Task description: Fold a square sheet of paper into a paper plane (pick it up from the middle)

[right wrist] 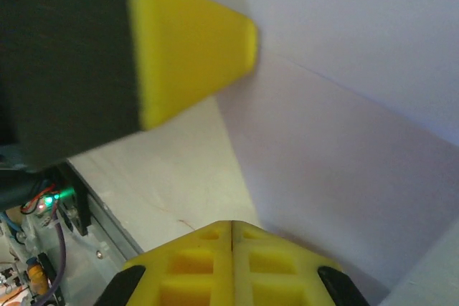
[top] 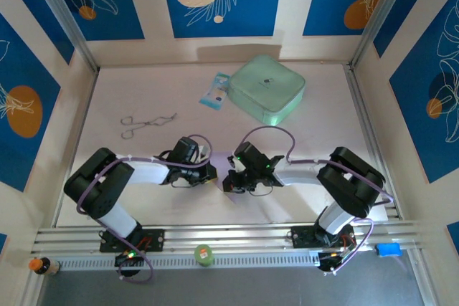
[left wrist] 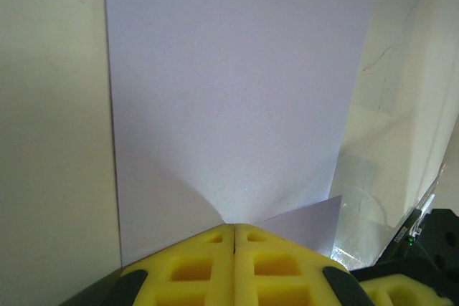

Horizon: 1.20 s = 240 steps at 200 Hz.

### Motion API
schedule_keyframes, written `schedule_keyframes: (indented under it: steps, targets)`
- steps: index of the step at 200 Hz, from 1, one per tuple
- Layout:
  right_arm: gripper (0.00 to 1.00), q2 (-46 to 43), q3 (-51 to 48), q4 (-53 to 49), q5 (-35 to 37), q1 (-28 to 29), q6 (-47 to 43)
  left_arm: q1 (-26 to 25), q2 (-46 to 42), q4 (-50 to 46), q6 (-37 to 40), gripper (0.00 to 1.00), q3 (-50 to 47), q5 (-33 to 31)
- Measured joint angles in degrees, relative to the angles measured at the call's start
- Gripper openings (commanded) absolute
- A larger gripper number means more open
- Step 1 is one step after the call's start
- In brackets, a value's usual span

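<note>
Top view: at the middle of the worktop [top: 330, 134], the left end effector [top: 209, 172] and the right end effector [top: 231, 180] meet at the lavender sheet [top: 219, 177].

Left wrist: the left end effector [left wrist: 234, 233] is closed, pinching the sheet [left wrist: 237, 91] by its edge.

Right wrist: the right end effector [right wrist: 232, 228] is closed on the sheet [right wrist: 344, 177], where one crease shows.

This looks like an early stage. There is no dart shape yet, and most folds remain.
</note>
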Motion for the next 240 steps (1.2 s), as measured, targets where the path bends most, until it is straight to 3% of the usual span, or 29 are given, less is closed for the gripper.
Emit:
schedule_keyframes:
  steps: [58,161,213,240]
  targets:
    - [0.04,2.2,-2.4,2.2,-1.6,0.0,-0.7,0.0,0.0,-0.3,0.0,0.0,0.2,0.0]
    - [0.04,-7.0,-14.0,7.7,-2.2,0.8,0.2,0.0,0.1,-0.5,0.0,0.0,0.3,0.0]
    - [0.06,-14.6,-15.4,1.4,-0.2,0.0,1.3,0.0,0.0,0.0,-0.6,0.0,0.1,0.0]
    - [0.12,-16.7,-13.4,-1.1,1.9,-1.9,2.4,0.0,-0.5,0.4,-1.7,0.0,-0.3,-0.5]
